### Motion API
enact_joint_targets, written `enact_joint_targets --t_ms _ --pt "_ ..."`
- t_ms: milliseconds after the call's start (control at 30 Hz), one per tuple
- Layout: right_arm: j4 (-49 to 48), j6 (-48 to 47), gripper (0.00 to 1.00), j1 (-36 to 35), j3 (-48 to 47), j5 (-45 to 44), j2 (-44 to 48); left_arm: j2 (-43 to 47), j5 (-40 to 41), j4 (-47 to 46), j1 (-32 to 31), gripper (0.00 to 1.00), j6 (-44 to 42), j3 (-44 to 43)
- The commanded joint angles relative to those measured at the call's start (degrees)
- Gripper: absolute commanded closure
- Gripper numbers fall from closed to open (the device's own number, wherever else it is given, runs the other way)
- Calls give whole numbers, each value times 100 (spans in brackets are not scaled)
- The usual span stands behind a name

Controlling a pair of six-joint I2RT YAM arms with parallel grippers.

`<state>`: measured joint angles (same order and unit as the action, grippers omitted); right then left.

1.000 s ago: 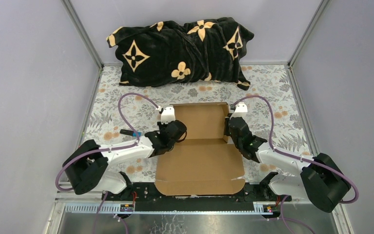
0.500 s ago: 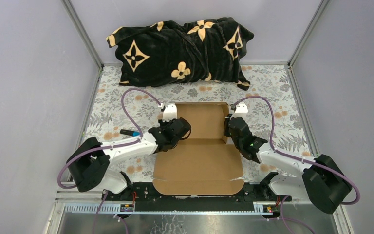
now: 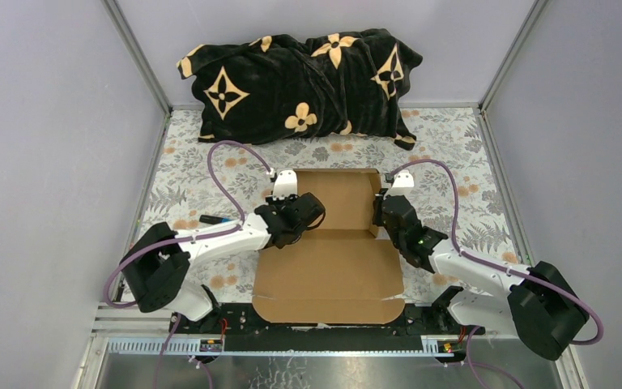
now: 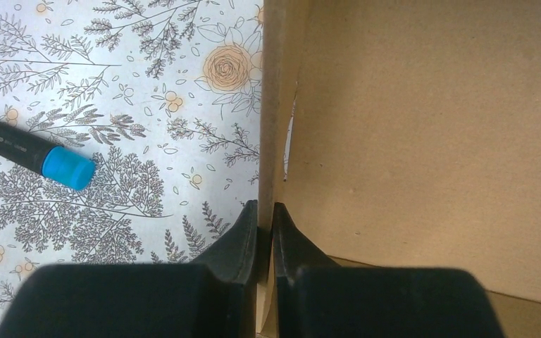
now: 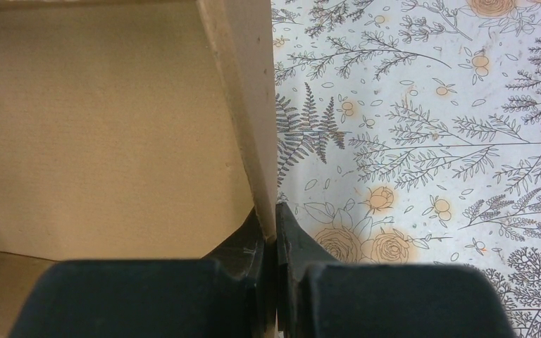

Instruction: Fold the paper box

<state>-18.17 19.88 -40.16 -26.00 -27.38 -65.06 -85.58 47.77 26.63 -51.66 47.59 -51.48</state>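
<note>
Left gripper (image 4: 265, 211): jaws squeezing the paper box (image 3: 328, 267) wall.
Right gripper (image 5: 276, 211): jaws squeezing the other wall.
Tip: moving both together.

One brown cardboard box (image 3: 332, 271). Two black grippers: the left gripper (image 4: 265, 236) and the right gripper (image 5: 276, 229). One black marker (image 4: 34, 153) with a blue cap. One black cushion (image 3: 300, 81) patterned with gold flowers. One floral cloth (image 3: 453, 146), white with grey leaves and orange blooms, lying underneath.
</note>
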Motion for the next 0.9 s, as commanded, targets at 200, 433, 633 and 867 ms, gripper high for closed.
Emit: enact_joint_targets --t_ms 200,433,633,867 --pt "152 -25 100 -2 -109 -445 400 -284 1209 1485 129 100 220 -216" --pt "250 -36 100 -4 -216 -381 353 -347 1103 1659 127 100 65 -485" --pt "795 -108 100 -6 -736 -319 -177 -432 610 1621 122 100 -171 -787" --pt "2080 -175 100 0 -1732 -649 -1137 -522 123 1530 98 100 -325 -1004"
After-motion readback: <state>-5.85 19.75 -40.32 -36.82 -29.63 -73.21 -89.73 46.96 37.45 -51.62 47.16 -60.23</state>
